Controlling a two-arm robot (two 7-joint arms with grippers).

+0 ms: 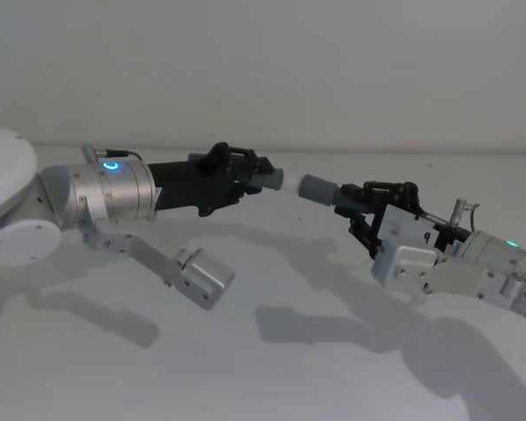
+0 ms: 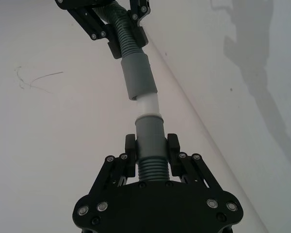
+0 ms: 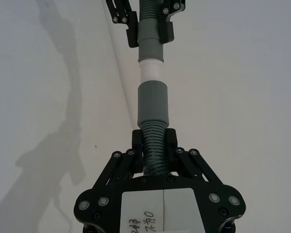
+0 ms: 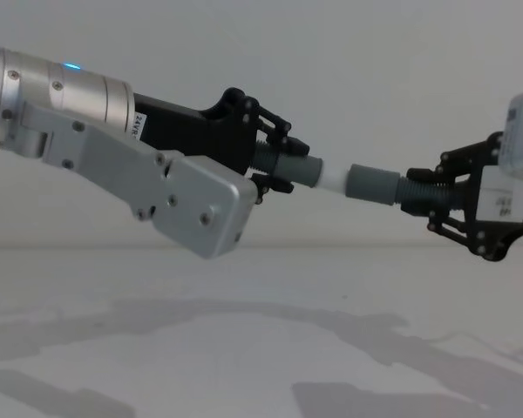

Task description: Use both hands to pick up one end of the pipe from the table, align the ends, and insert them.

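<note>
Silver-grey cylindrical arms, lit rings; black skeletal left gripper (image 1: 259, 175), right gripper (image 1: 355, 206), silver screws.

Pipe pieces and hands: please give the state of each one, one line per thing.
Left hand: shut on the short piece, raised above the table.
Right hand: shut on the long piece, raised above the table.
Short piece: held in the air, white tip forward.
White tip: partly inside the cuff, part still showing.
Long piece: held in the air, roughly in line with the short piece.
Cuff: over the front of the tip.
Table: bare white surface under both arms.
</note>
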